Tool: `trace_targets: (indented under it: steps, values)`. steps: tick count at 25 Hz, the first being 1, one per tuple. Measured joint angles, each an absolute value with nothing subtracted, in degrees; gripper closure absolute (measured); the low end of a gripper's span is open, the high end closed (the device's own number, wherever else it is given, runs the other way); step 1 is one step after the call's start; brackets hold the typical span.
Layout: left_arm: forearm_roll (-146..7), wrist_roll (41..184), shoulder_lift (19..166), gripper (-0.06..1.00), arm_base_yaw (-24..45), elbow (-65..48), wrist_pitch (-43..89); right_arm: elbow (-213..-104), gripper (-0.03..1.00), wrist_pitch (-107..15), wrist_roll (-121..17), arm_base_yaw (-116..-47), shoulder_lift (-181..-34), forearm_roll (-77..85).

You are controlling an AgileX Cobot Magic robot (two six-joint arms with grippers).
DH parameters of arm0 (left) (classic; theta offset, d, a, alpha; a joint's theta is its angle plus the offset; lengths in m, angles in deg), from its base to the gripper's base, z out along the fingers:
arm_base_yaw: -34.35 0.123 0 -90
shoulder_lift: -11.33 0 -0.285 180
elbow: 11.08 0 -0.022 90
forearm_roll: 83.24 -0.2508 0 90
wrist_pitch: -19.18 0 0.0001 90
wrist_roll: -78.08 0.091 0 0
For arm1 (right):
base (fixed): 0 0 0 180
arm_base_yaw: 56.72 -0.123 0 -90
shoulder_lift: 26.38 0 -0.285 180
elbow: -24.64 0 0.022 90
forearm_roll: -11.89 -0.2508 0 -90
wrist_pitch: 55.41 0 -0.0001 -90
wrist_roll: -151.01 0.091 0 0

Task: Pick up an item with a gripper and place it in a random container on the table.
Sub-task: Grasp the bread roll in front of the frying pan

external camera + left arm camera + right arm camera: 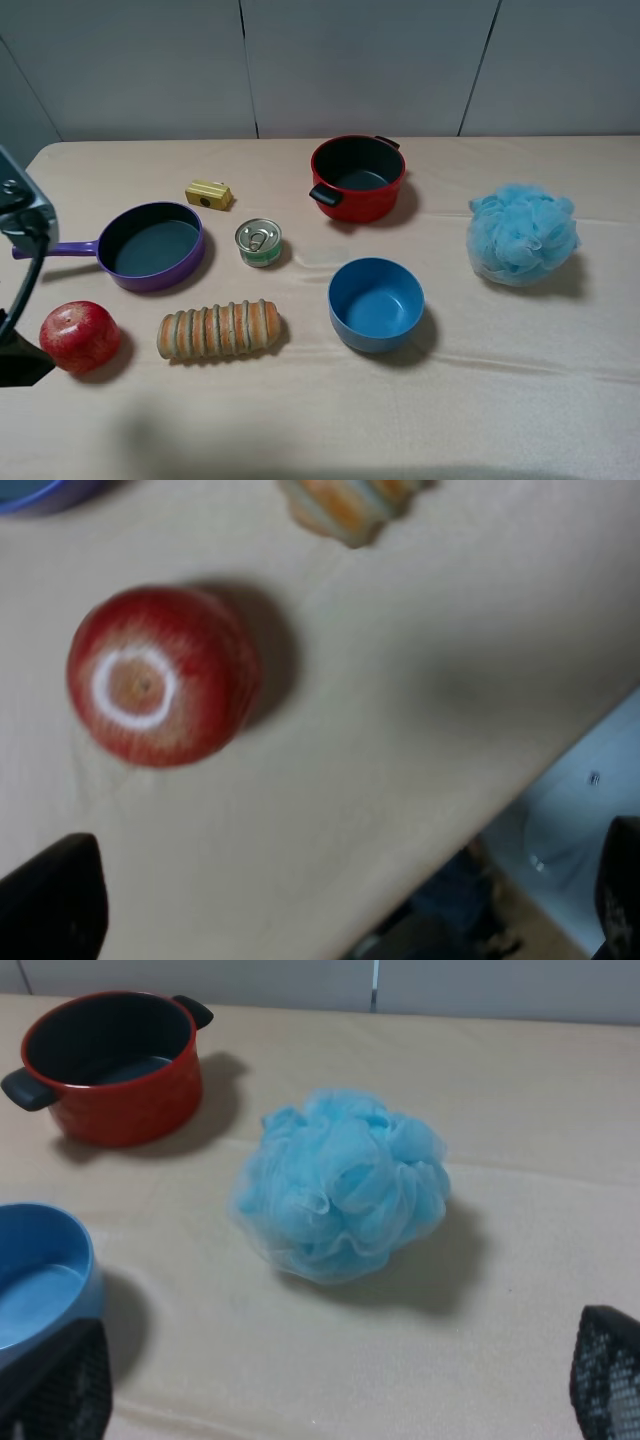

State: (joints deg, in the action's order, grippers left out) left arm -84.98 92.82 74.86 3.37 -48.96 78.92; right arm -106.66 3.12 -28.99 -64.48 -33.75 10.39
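Note:
The ribbed tan and orange-brown bread loaf (220, 330) lies on the beige table (480, 400) at the front left; only its end shows in the left wrist view (345, 505). The red pot (357, 177) stands empty at the back centre and also shows in the right wrist view (110, 1065). My left arm (20, 215) is at the table's left edge. Its gripper (335, 920) is open and empty, hovering over the red apple (160, 675), left of the loaf. My right gripper (330, 1390) is open and empty, out of the exterior view, facing the blue mesh sponge (340, 1185).
A purple long-handled pan (152, 246), a yellow block (208, 193) and a small tin can (259, 242) sit behind the loaf. The apple (80, 337) lies left of it. A blue bowl (376, 303) stands front centre and the sponge (523, 233) at right. The table's front edge (500, 810) is near my left gripper.

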Motion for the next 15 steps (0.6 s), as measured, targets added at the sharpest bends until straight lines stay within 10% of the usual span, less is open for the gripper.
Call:
trace_targets:
  steps: [15]
  values:
    - [-87.66, 110.43, 95.96, -0.05, -6.66, -39.03, 77.21, -106.66, 0.27, 3.12, -28.99, -64.48, -33.75, 10.39]
